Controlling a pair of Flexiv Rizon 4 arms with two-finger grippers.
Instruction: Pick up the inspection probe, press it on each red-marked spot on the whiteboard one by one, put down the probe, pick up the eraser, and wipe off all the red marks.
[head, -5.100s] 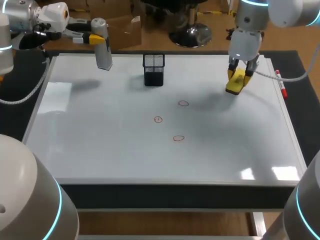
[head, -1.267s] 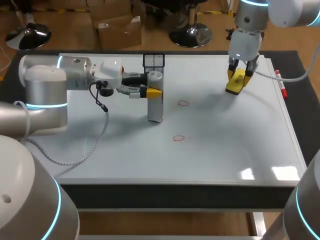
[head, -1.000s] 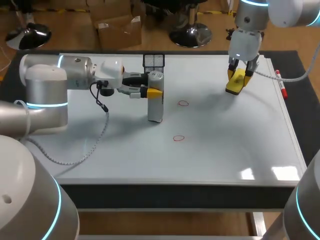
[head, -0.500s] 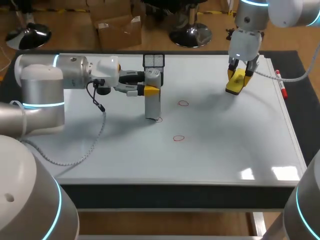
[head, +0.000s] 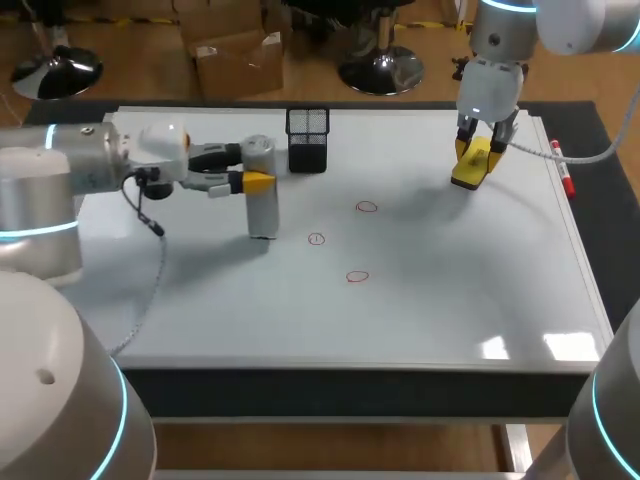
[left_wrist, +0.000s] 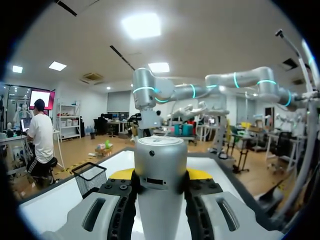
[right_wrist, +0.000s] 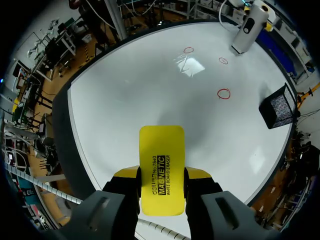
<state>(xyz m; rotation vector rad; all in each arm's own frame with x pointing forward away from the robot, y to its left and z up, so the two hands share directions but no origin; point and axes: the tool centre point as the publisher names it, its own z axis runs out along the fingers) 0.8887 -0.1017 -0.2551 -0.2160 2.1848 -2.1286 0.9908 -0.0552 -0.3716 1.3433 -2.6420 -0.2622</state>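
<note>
My left gripper (head: 254, 182) is shut on the silver inspection probe (head: 262, 205), held upright over the whiteboard (head: 200, 300), left of the middle red mark (head: 316, 239). Two more red marks (head: 367, 207) (head: 357, 276) lie to its right. In the left wrist view the probe (left_wrist: 160, 185) fills my left gripper (left_wrist: 160, 175). At the far right, my right gripper (head: 478, 150) is shut on the yellow eraser (head: 468, 168). The right wrist view shows the eraser (right_wrist: 161, 167) in that gripper (right_wrist: 161, 176), with the marks (right_wrist: 224, 93) and the probe (right_wrist: 247, 27) far ahead.
A black mesh pen holder (head: 307, 140) stands at the board's back edge, just right of the probe. A red marker (head: 566, 180) lies along the board's right edge. The board's front half is bare.
My left arm has drawn the probe off the middle red mark and carried it left; the mark now shows. The right arm and eraser have not moved.
</note>
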